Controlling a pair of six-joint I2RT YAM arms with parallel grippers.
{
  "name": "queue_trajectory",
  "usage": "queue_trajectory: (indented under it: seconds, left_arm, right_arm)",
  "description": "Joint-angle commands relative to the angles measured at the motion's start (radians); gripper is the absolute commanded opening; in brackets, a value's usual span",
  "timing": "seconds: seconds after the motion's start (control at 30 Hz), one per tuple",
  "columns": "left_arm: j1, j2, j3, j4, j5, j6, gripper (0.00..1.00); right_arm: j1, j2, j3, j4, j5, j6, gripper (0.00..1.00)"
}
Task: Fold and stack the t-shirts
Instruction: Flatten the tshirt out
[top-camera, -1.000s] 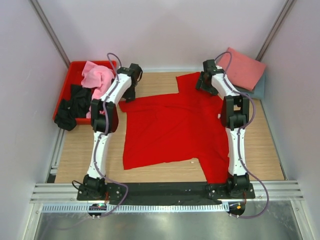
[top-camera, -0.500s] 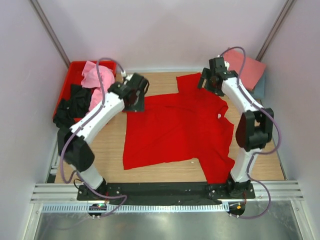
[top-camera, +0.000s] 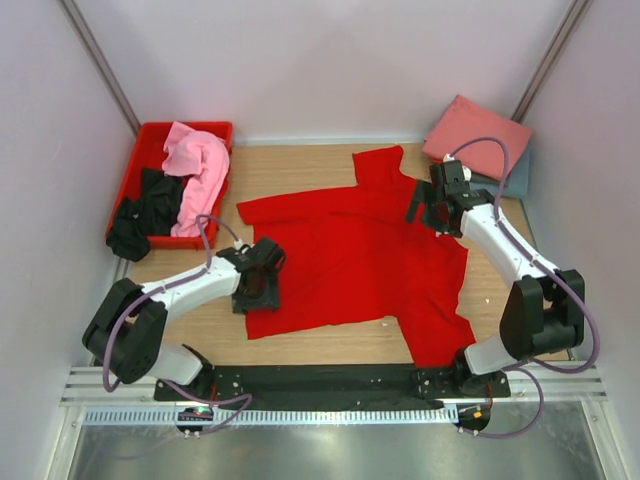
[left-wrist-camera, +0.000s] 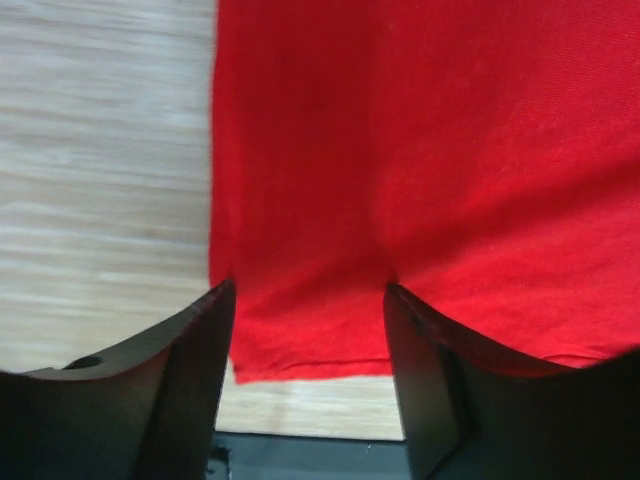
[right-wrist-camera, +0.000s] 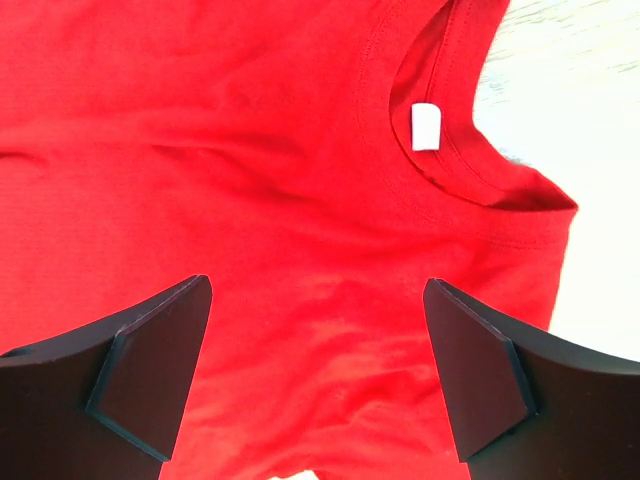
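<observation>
Red t-shirt (top-camera: 350, 255) lies flat and unfolded mid-surface (top-camera: 300, 170), your left tool (left-wrist-camera: 308, 290) spread apart over its 7 o'clock hem (left-wrist-camera: 300, 365) and your right tool (right-wrist-camera: 318, 283) spread apart by the collar (right-wrist-camera: 378, 90), while a salmon shirt (top-camera: 478, 135) sits folded at 2 o'clock, mostly hiding a grey-blue one (top-camera: 515, 178), and a pink shirt (top-camera: 195, 165) and black shirt (top-camera: 150, 200) wait in the crate (top-camera: 150, 130) at 10 o'clock.

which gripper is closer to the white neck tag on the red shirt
Right. The right gripper hangs over the red t-shirt near its neck tag; the left gripper is at the opposite hem corner.
</observation>
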Motion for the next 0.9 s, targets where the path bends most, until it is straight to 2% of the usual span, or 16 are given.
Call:
queue_trajectory:
  seconds: [0.0,0.03,0.1,0.13,0.2,0.27,0.37,0.4,0.57,0.63,0.8,0.87]
  left_arm:
    - [-0.008,-0.009,-0.053,0.187,0.064,-0.060,0.60]
    - [-0.008,0.008,-0.066,0.203,0.069,-0.060,0.45]
    - [-0.008,0.024,-0.095,0.244,0.084,-0.060,0.23]
    - [-0.008,0.032,-0.103,0.255,0.105,-0.063,0.00]
    - [-0.008,0.019,-0.127,0.249,0.113,-0.095,0.00]
    - [-0.011,-0.069,-0.173,0.209,0.093,-0.146,0.00]
    - [-0.011,-0.170,-0.199,0.101,0.008,-0.193,0.00]
    - [-0.011,-0.226,-0.199,0.070,-0.009,-0.203,0.00]
    - [-0.012,-0.334,-0.196,-0.069,-0.075,-0.273,0.00]
    - [-0.012,-0.353,-0.205,-0.052,-0.071,-0.276,0.03]
    - [-0.011,-0.308,-0.167,-0.089,-0.137,-0.259,0.02]
    - [-0.008,-0.288,-0.159,-0.081,-0.148,-0.255,0.03]
  right_arm:
    - [0.001,-0.084,-0.024,0.043,-0.002,0.007,0.94]
    - [0.001,-0.088,-0.029,0.046,-0.005,0.008,0.94]
    - [0.006,-0.092,-0.035,0.068,-0.039,0.013,0.94]
    - [0.013,-0.087,-0.030,0.074,-0.048,0.016,0.94]
    - [0.035,-0.046,0.008,0.100,-0.071,0.013,0.94]
    - [0.073,0.014,0.057,0.115,-0.095,-0.002,0.94]
    - [0.134,0.183,0.218,0.102,-0.125,-0.034,0.94]
    - [0.148,0.286,0.318,0.080,-0.131,-0.038,0.94]
    - [0.194,0.586,0.644,-0.009,-0.120,-0.047,0.93]
    - [0.195,0.740,0.811,-0.059,-0.103,-0.071,0.93]
    - [0.188,1.020,1.194,-0.207,-0.056,-0.120,0.93]
    - [0.182,1.086,1.243,-0.195,-0.051,-0.122,0.94]
